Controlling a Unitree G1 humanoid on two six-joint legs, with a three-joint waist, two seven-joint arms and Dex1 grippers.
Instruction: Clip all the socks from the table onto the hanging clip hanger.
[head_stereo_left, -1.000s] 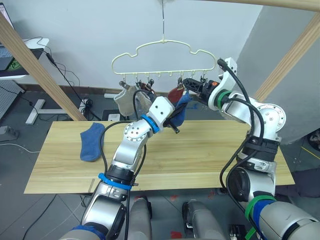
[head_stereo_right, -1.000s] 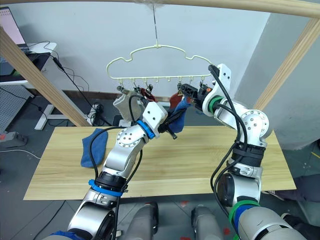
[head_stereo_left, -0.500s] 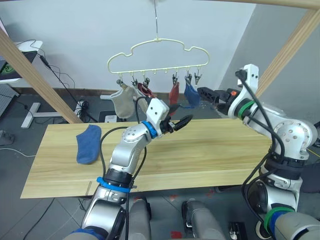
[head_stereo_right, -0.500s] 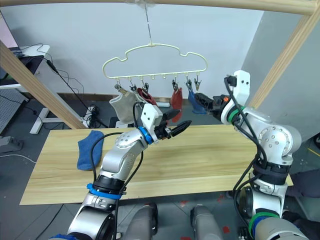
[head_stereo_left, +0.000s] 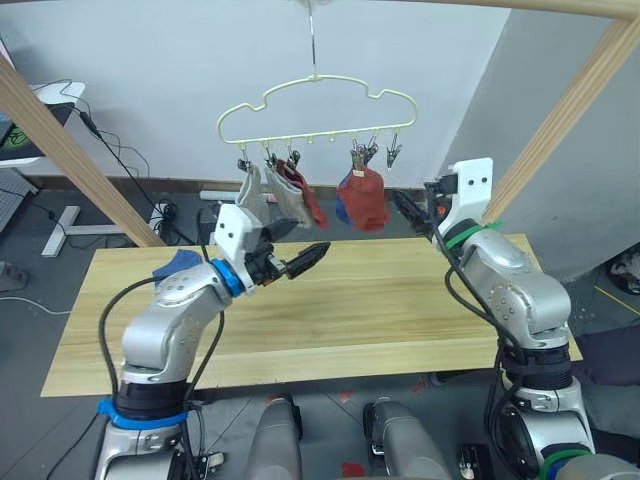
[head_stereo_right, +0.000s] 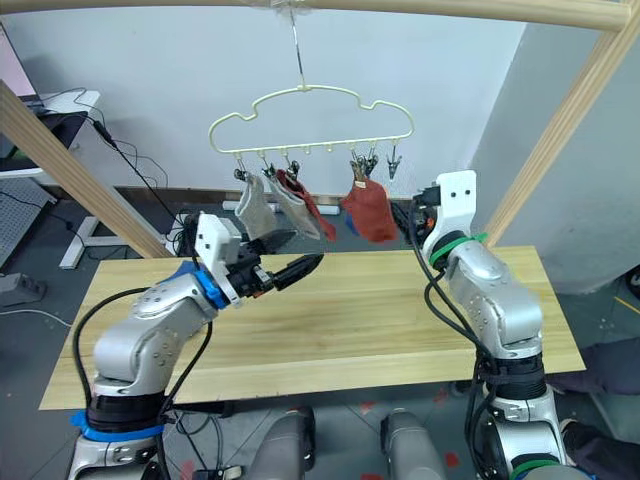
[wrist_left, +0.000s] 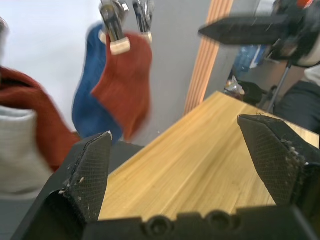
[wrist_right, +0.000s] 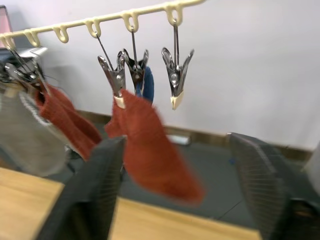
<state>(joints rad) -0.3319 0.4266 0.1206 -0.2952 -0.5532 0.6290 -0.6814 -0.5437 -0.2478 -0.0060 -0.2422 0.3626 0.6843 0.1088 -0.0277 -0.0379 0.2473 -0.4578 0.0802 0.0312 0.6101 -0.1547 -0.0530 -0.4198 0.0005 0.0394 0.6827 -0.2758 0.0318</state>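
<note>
Lying on the long light-wood table (head_stereo_left: 400, 300) at its left end, a blue ankle sock (head_stereo_left: 172, 263) peeks behind the left tool (head_stereo_left: 308, 256), fingers apart and empty. Grey, rust-red and blue socks (head_stereo_left: 365, 197) hang from the cream wire clip hanger (head_stereo_left: 316, 100). Right tool (wrist_right: 180, 200) spread, empty.

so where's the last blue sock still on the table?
The blue fabric sock lies at the left end of the light wood table, mostly hidden behind the left arm, below the grey socks on the hanger.
</note>
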